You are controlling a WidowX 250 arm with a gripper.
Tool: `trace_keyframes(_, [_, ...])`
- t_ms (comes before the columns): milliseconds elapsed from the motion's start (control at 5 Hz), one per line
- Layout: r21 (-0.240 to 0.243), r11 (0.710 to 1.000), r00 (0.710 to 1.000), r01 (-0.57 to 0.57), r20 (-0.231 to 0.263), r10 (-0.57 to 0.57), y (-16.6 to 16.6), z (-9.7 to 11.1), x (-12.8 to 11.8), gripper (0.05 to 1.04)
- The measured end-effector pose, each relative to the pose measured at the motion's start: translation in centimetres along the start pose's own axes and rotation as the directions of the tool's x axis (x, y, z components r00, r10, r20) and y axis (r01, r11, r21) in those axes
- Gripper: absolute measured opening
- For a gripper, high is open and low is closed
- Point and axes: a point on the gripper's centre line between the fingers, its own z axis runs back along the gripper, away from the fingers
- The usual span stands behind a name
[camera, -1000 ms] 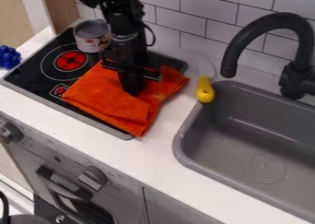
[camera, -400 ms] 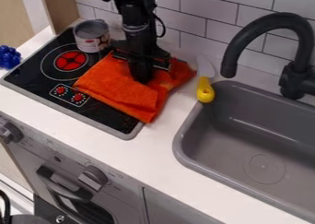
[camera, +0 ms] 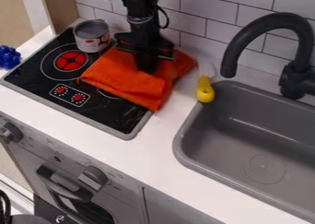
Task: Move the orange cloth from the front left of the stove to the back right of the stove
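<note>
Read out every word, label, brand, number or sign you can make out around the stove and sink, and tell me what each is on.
No text can be read, so nothing to quote.
Can: printed label, too small to read.
Oven front: tiny marks near the knobs, too small to read.
Stovetop: red burner and dial graphics, no wording I can make out.

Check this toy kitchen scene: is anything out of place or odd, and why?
The orange cloth looks odd: it lies rumpled across the stove top, where pans would normally sit, partly over the markings. The claw is at its upper part. I see no spill.
</note>
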Motion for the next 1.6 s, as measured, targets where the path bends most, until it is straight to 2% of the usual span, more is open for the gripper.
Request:
trace_keyframes(600, [-0.004,1.000,0.999,0.013,0.034,-0.013,-0.1,-0.1,1.2,0.057])
trace_keyframes(800, [-0.002,1.000,1.000,-0.006,0.022,0.006,0.2,0.0,1.2,0.059])
trace_keyframes(1000, [-0.036,0.999,1.000,-0.013,0.022,0.014,0.9,0.5,0.8,0.052])
trace_keyframes(1400, [-0.066,0.997,0.991,-0.048,0.122,0.056,1.8,3.2,0.1,0.064])
trace_keyframes(1600, [-0.092,0.993,0.988,-0.072,0.127,0.084,1.9,3.5,0.0,0.140])
